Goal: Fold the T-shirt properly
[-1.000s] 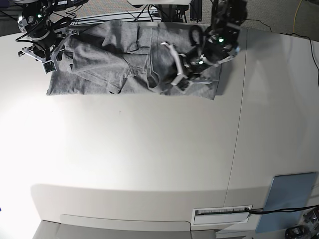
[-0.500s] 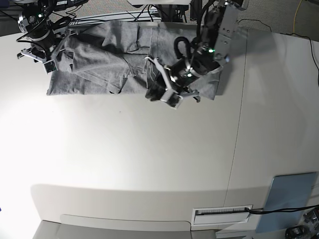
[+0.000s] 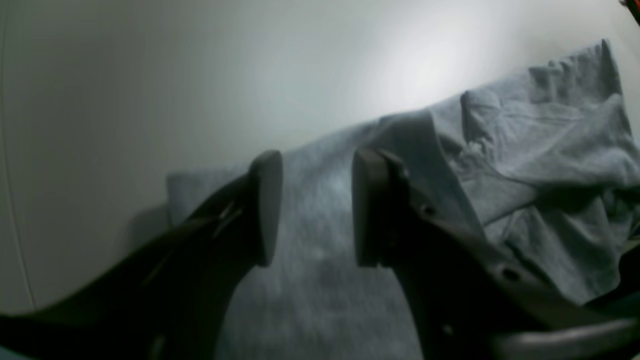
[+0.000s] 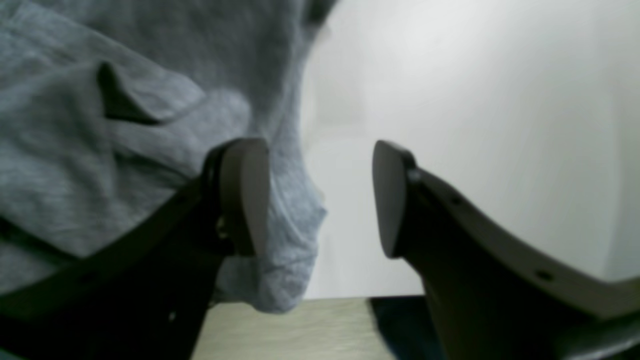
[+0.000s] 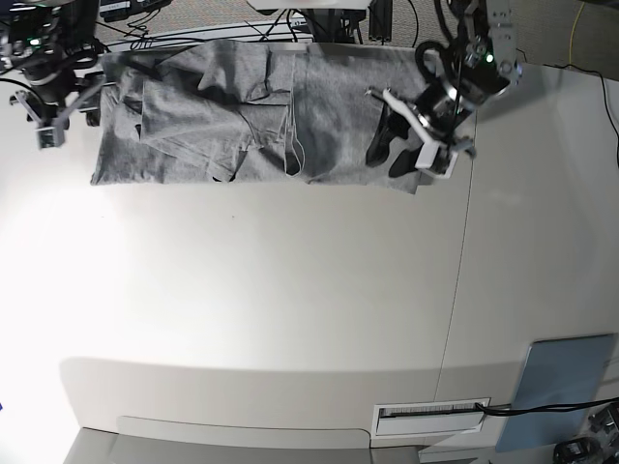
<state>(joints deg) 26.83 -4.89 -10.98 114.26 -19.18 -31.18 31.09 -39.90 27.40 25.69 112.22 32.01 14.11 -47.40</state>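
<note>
The heather-grey T-shirt (image 5: 242,116) lies rumpled in a long strip along the table's far edge, plain side up, with creases near its middle. My left gripper (image 5: 390,157) hovers over the shirt's right end. In the left wrist view this gripper (image 3: 312,210) is open, and the fabric (image 3: 320,280) lies flat below its fingers (image 3: 265,205), not pinched. My right gripper (image 5: 66,121) is just off the shirt's left end. In the right wrist view it (image 4: 315,200) is open and empty, with the shirt's edge (image 4: 290,240) draped beside one finger (image 4: 245,195).
A bluish-grey flat panel (image 5: 561,382) lies at the near right corner, beside a white slotted label (image 5: 430,416). A seam (image 5: 464,251) runs down the white table (image 5: 290,309). Cables and stands (image 5: 319,19) crowd the area behind the far edge.
Both grippers have opened. The left arm pulled back a little way to the shirt's right end, letting the cloth go. The right gripper slid left, off the shirt's left end.
</note>
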